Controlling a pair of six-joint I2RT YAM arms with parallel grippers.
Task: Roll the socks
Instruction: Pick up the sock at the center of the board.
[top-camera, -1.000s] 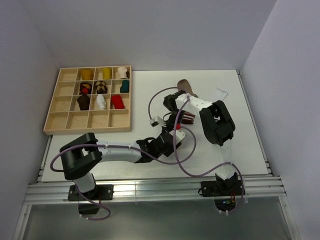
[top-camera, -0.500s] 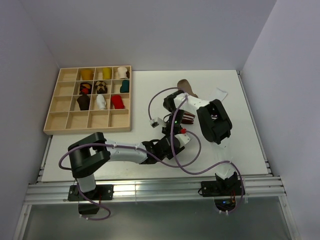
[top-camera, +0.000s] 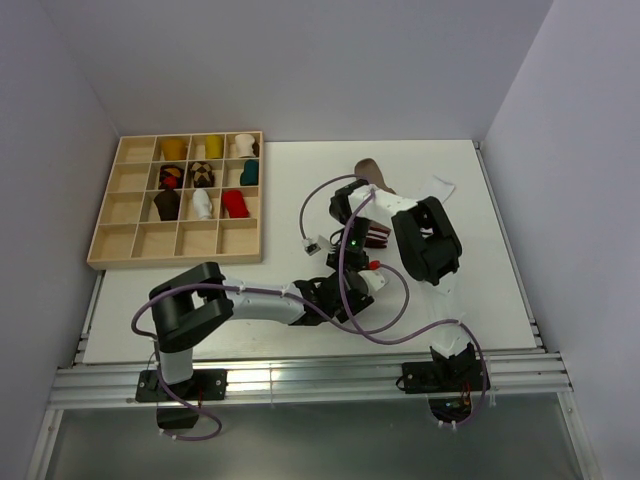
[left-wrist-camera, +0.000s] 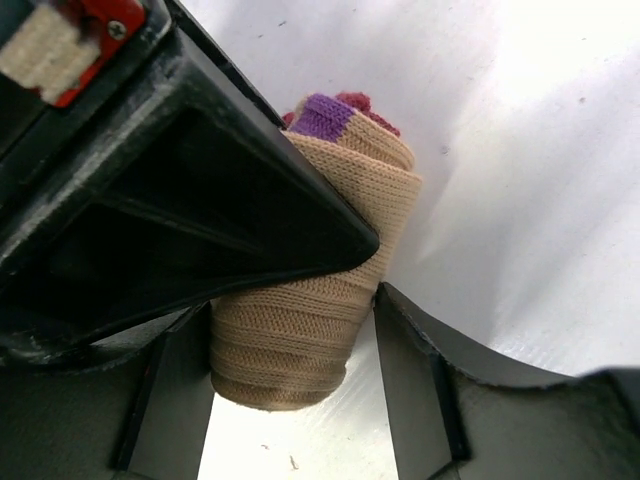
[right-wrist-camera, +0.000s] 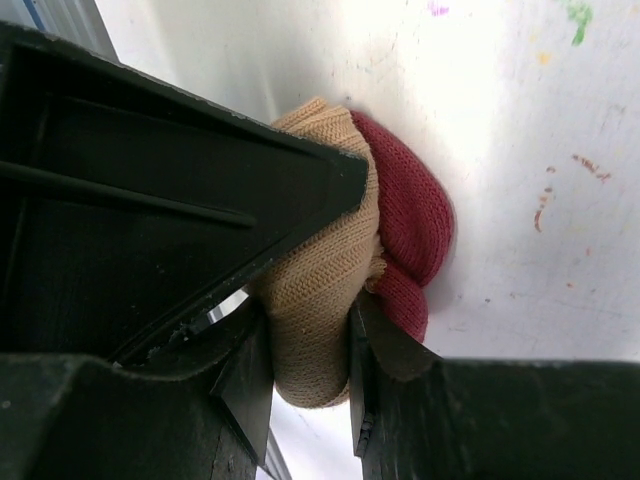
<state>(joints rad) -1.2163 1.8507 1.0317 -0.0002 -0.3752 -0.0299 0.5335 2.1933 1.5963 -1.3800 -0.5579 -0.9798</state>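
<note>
A tan sock rolled into a bundle (left-wrist-camera: 310, 260), with maroon and purple patches at its far end, lies on the white table. My left gripper (left-wrist-camera: 292, 335) is part open around it, one finger on each side. My right gripper (right-wrist-camera: 305, 325) pinches the same tan roll (right-wrist-camera: 320, 270) next to its maroon toe (right-wrist-camera: 410, 230). In the top view the two grippers, left (top-camera: 352, 285) and right (top-camera: 350, 242), meet at mid-table and hide the roll. A maroon-striped cuff (top-camera: 378, 236) shows beside them. A brown sock (top-camera: 370, 172) lies further back.
A wooden compartment tray (top-camera: 130, 245) at the back left holds several rolled socks. A small white piece (top-camera: 440, 187) lies at the back right. Purple cables loop over the table around both arms. A black part of the other gripper covers the upper left of each wrist view.
My left arm's elbow has swung right and its forearm has come closer to the roll. The right gripper has stayed almost in place over the roll.
</note>
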